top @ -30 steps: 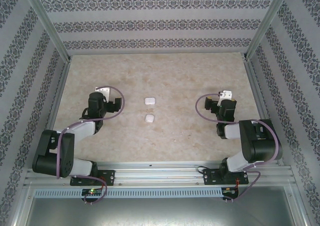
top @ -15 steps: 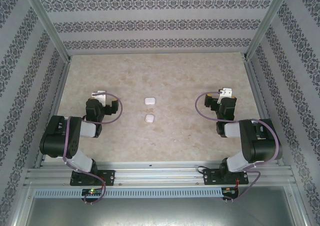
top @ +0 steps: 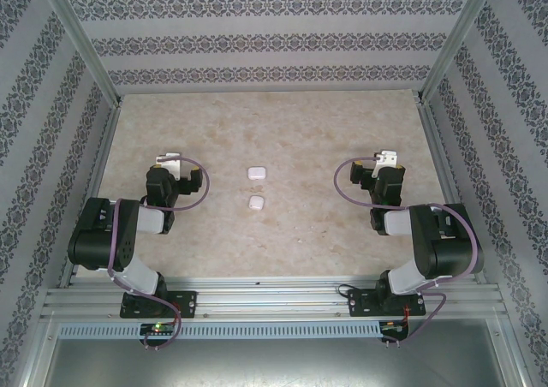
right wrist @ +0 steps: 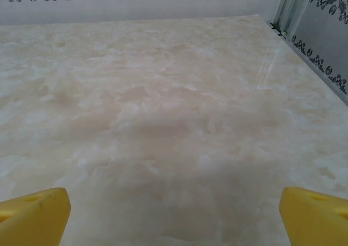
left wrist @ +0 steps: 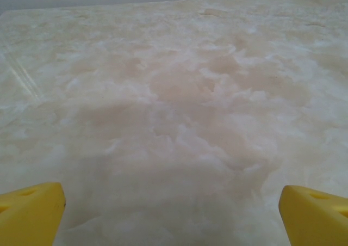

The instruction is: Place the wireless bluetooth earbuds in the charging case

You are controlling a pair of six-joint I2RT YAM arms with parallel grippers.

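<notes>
A far charging case (top: 256, 173) and a near charging case (top: 255, 203) lie flat mid-table (top: 300, 130), aligned away from the bases; long axis and earbuds are too small to tell. Both arms are folded low, left gripper (top: 167, 159) and right gripper (top: 388, 158) pointing forward with fingers spread wide, holding nothing

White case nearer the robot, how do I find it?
On the beige table, look between the left arm and the right arm. Two white cases lie there, apart. The near case sits closer to the robot than the far case.
</notes>
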